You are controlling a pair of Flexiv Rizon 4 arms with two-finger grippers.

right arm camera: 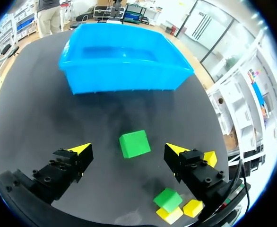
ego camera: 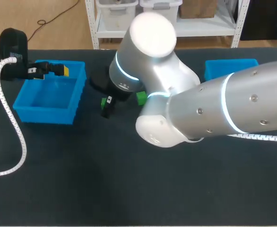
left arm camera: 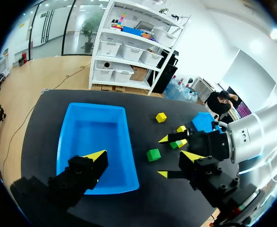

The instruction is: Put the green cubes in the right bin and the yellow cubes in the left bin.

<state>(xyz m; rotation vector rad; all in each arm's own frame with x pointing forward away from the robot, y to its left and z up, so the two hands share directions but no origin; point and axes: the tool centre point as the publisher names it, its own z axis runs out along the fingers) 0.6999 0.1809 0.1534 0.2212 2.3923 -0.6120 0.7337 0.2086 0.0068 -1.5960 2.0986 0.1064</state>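
My left gripper (ego camera: pixel 58 71) hangs open over the far end of the left blue bin (ego camera: pixel 51 106), with nothing between its fingers; in the left wrist view the left gripper (left arm camera: pixel 137 161) looks down on the left bin (left arm camera: pixel 96 142). My right gripper (ego camera: pixel 108 105) stands open just above a green cube (ego camera: pixel 103 101) on the table right of that bin. In the right wrist view this green cube (right arm camera: pixel 134 144) lies between the right gripper (right arm camera: pixel 128 151) tips, untouched. A second green cube (right arm camera: pixel 167 199) and some yellow cubes (right arm camera: pixel 193 207) lie under the right wrist.
The right blue bin (ego camera: pixel 230 68) stands at the far right, partly behind my right arm (ego camera: pixel 214 111). A lone yellow cube (left arm camera: pixel 161 117) lies on the table between the bins. A white cable (ego camera: pixel 11 118) trails along the left side.
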